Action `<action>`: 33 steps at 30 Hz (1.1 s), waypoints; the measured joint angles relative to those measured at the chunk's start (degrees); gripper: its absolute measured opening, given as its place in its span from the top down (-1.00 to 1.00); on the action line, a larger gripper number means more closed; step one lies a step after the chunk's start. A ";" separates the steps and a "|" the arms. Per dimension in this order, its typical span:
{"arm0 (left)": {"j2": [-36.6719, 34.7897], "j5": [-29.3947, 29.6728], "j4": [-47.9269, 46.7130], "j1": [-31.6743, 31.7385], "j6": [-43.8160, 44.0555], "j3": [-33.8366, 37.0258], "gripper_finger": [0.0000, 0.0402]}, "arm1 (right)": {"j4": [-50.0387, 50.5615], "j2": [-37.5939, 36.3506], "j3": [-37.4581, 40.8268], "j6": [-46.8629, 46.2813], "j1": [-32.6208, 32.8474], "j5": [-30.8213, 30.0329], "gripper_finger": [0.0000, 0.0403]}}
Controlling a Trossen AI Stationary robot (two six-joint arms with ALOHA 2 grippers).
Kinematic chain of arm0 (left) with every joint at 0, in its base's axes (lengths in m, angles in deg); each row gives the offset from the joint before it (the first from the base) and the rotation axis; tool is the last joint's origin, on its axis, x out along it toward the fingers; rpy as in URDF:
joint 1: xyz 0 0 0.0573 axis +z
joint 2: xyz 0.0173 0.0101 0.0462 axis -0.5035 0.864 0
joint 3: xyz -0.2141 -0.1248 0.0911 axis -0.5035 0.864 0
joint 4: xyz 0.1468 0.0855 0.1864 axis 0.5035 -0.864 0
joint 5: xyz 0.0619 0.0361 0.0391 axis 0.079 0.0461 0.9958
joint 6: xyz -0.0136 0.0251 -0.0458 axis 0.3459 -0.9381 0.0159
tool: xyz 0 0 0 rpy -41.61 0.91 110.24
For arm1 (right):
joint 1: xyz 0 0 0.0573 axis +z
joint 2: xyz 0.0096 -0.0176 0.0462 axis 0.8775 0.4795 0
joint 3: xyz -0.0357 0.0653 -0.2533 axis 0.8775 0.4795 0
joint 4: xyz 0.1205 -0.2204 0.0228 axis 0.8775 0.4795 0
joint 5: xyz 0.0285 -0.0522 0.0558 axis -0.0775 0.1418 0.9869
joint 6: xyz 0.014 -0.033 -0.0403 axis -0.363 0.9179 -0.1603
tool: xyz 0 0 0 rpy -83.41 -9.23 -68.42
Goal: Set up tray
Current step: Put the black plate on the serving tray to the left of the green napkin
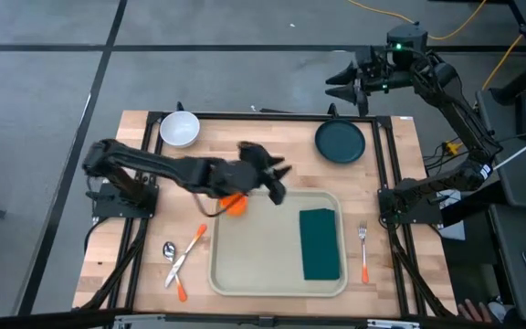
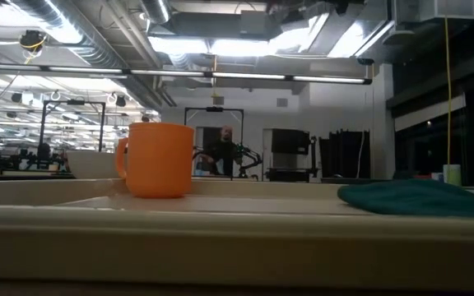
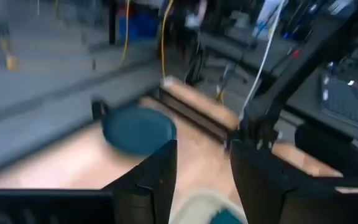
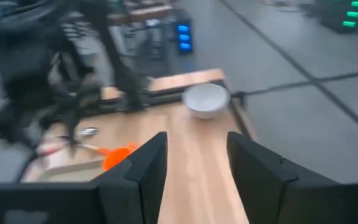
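Lying at the table's near middle, the beige tray (image 1: 263, 260) with a dark green cloth (image 1: 320, 243) on its right half and an orange mug (image 1: 236, 204) at its far left corner, possibly just inside the rim. Left gripper (image 1: 277, 178) above that far edge near the mug, fingers (image 3: 160, 177) parted, nothing between. Right gripper (image 1: 336, 84) raised off the table's far right beyond the teal plate (image 1: 340, 142), fingers (image 4: 148, 165) apart, empty. White bowl (image 1: 180, 129) far left; spoon (image 1: 169, 250) left, fork (image 1: 363, 251) right

Smooth plastic tray (image 1: 263, 265), soft green cloth (image 1: 320, 243), wooden table (image 1: 135, 183)
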 joint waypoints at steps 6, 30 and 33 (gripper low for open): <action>-8.07 6.37 -5.14 -2.99 -12.00 0.00 0.29 | -0.04 -3.24 0.01 -0.04 -0.09 7.89 0.15; -37.13 19.52 -17.45 -15.28 -6.94 18.22 0.29 | -33.65 -18.34 23.95 -18.01 0.11 0.42 0.15; -43.47 16.54 -5.70 -15.73 -9.87 28.62 0.29 | -46.93 -19.79 32.18 -23.92 0.11 0.45 0.15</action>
